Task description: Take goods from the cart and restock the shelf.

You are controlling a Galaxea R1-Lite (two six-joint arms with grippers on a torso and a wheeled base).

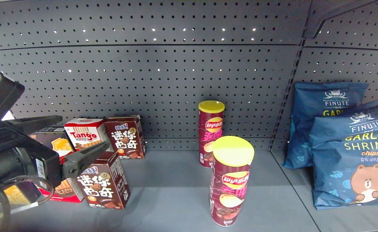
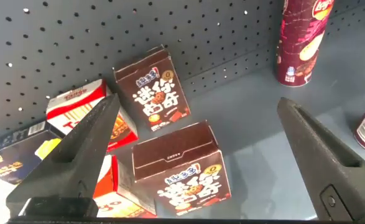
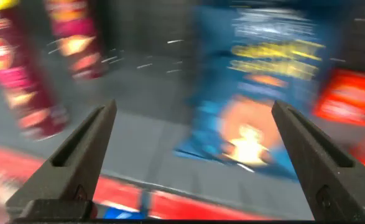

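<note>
My left gripper point(image 1: 85, 131) hangs open at the left end of the shelf, above and just in front of a brown cookie box point(image 1: 103, 182). In the left wrist view its fingers point(image 2: 76, 155) stand wide apart over that box point(image 2: 182, 168), with nothing between them. A second brown box point(image 1: 126, 135) stands behind it against the pegboard, beside a red-and-white wafer box point(image 1: 86, 133). My right gripper point(image 3: 193, 106) is open and empty, facing a blue chip bag point(image 3: 257, 93) and two blurred chip cans point(image 3: 20, 74).
Two maroon chip cans with yellow lids stand mid-shelf, one in front point(image 1: 231, 183) and one at the back point(image 1: 211, 132). Two blue shrimp-chip bags point(image 1: 350, 154) lean at the right, past an upright divider. More boxes point(image 1: 52, 141) lie partly hidden behind my left arm.
</note>
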